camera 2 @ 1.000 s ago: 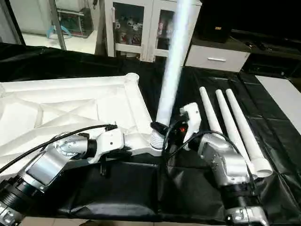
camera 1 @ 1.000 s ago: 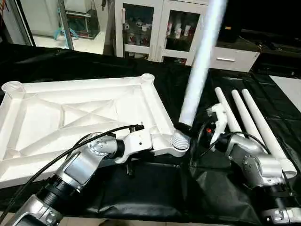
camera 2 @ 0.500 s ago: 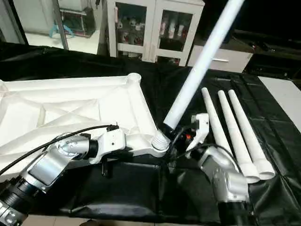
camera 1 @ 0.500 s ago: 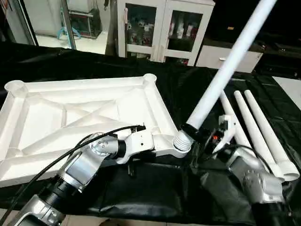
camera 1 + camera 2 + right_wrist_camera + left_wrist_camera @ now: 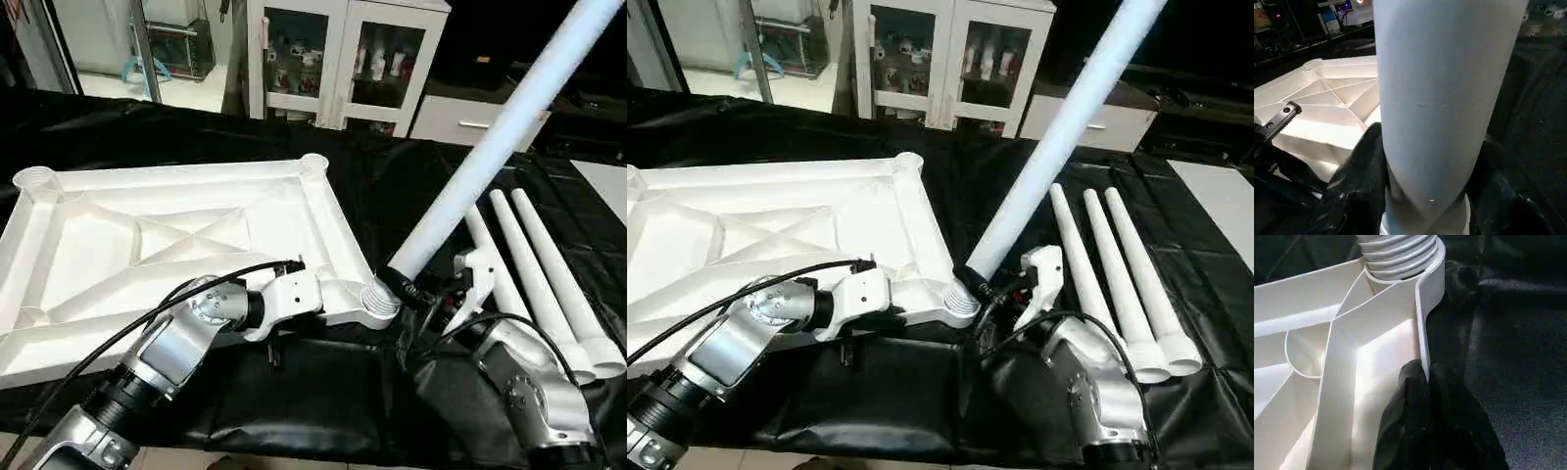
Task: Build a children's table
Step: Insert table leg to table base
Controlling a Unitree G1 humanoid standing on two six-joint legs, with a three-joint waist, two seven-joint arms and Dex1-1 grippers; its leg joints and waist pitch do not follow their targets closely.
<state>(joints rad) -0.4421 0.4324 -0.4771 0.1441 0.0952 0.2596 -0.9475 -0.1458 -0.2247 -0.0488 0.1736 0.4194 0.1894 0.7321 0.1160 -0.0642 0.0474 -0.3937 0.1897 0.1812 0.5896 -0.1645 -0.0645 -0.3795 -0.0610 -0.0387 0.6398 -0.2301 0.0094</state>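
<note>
The left gripper (image 5: pixel 1426 382) is clenched on the thin upright rim of the white table top (image 5: pixel 147 245), its two black fingers (image 5: pixel 1405 416) pressed flat, one on each side of the wall, just beside the near corner socket (image 5: pixel 374 304). The top lies upside down on the black cloth (image 5: pixel 323 392), showing raised ribs that cross in an X and a round ribbed socket at each corner.

The right gripper (image 5: pixel 411 290) grasps the thick end of a long white tapered leg (image 5: pixel 500 127), its black fingers (image 5: pixel 1359 171) wrapped around the leg right above that same socket. The leg's foot appears to sit at the mouth of the socket, though the fingers hide the joint itself. The leg leans steeply away from the top, up and toward the robot's right, passing out of the head view.

Beyond the right gripper, three more white legs (image 5: pixel 534 264) lie side by side on the cloth, touching or nearly so, wide ends nearest the robot. A black cable (image 5: pixel 147 313) loops over the left forearm. Behind the cloth stand a white glass-fronted cabinet (image 5: pixel 333 59) and a low white drawer unit (image 5: pixel 460 117).
</note>
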